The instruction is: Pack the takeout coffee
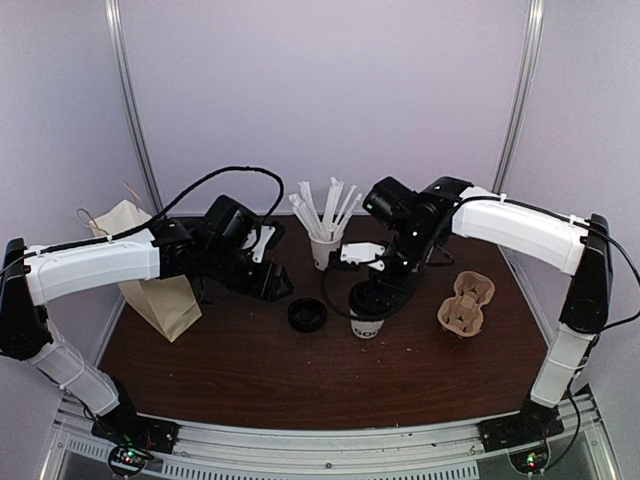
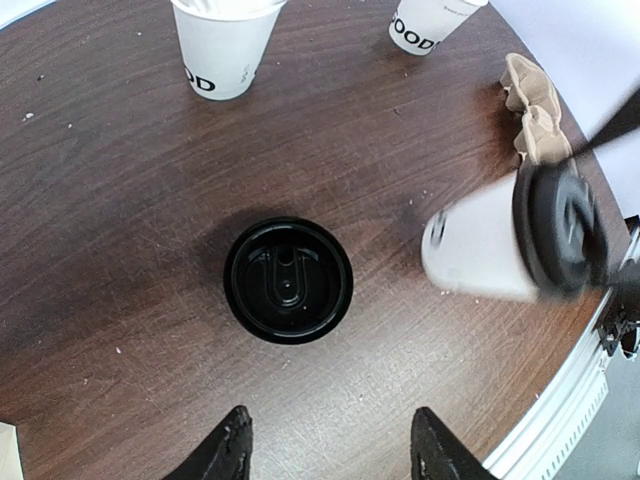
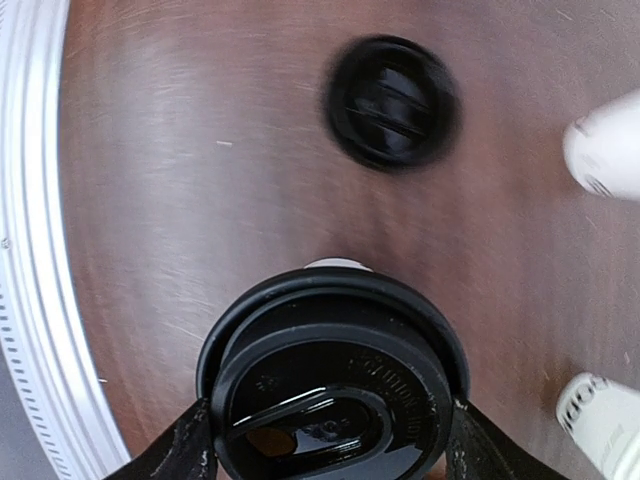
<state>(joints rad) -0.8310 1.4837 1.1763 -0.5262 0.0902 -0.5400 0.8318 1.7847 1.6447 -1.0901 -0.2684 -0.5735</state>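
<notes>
Centre the right pincer (image 3: 330, 450) over the round black plastic lid (image 3: 335, 385) of the white paper takeout coffee cup (image 1: 367, 324), squeezing evenly without tipping it. Hangs above the dark wooden table (image 1: 250, 370), directly beneath that pincer, fingers (image 3: 190, 450) flanking the lid rim; clenched. Leave the left pincer (image 2: 335, 450) as is, released and empty above a loose black lid (image 2: 288, 280).

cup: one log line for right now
right gripper: astride lidded cup | left gripper: open near loose lid | bag: upright, left side
</notes>
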